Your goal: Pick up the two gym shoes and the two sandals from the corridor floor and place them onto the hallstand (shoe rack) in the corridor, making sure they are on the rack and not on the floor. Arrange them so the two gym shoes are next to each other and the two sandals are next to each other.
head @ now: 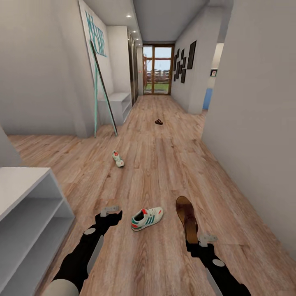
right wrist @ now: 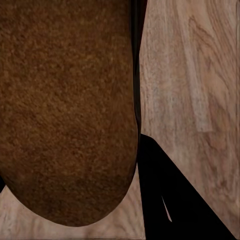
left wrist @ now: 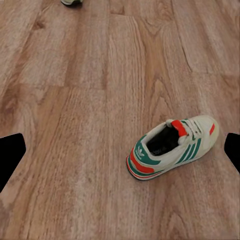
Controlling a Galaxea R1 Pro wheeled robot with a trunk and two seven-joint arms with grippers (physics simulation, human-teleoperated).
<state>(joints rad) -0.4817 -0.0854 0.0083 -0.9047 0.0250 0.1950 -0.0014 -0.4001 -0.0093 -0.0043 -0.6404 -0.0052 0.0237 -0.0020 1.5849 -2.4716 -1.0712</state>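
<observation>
One gym shoe (head: 147, 218) (left wrist: 172, 147), white with teal stripes and red heel, lies on the corridor floor (head: 156, 164) just right of my open left gripper (head: 111, 214) (left wrist: 120, 155), not touching it. The other gym shoe (head: 118, 158) (left wrist: 72, 2) lies farther down the corridor. My right gripper (head: 191, 239) is shut on the heel end of a brown sandal (head: 187, 216) (right wrist: 65, 110), held low over the floor. The second sandal (head: 158, 121) lies far off on the planks. The hallstand (head: 24, 181), light grey with two open compartments, stands at my near left.
A teal-framed leaning board (head: 98, 82) and a low white bench unit (head: 119, 102) stand along the left wall farther on. A wall (head: 255, 144) closes the right side. A glass door (head: 158, 70) ends the corridor.
</observation>
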